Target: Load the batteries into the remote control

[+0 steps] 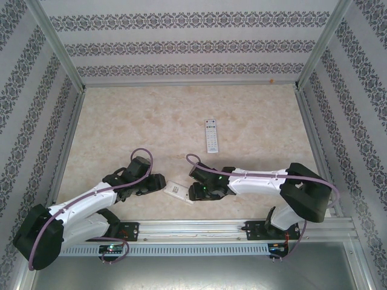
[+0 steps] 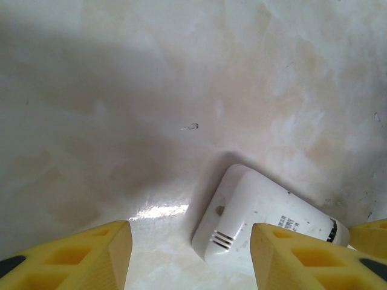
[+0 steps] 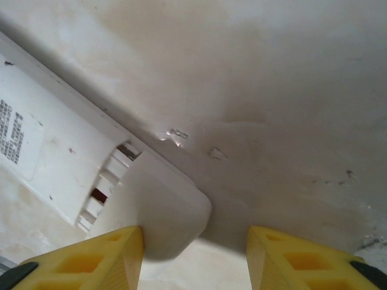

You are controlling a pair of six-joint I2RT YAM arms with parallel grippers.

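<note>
A white remote [image 1: 179, 191] lies face down near the table's front edge, between my two grippers. My left gripper [image 1: 158, 181] is open at its left end. In the left wrist view the rounded end of the remote [image 2: 242, 211] lies between the yellow fingers [image 2: 78, 260], closer to the right one. My right gripper [image 1: 193, 192] is open at the other end. There the battery cover [image 3: 163, 205] is slid partly off the body [image 3: 48, 151], showing a ribbed gap, and it touches the left finger [image 3: 91, 260]. The batteries are out of view.
A second white remote [image 1: 211, 135] lies face up, buttons showing, further back at mid table. Patterned walls on metal posts close in the beige marbled tabletop [image 1: 121, 121] on three sides. A metal rail [image 1: 199, 226] runs along the near edge.
</note>
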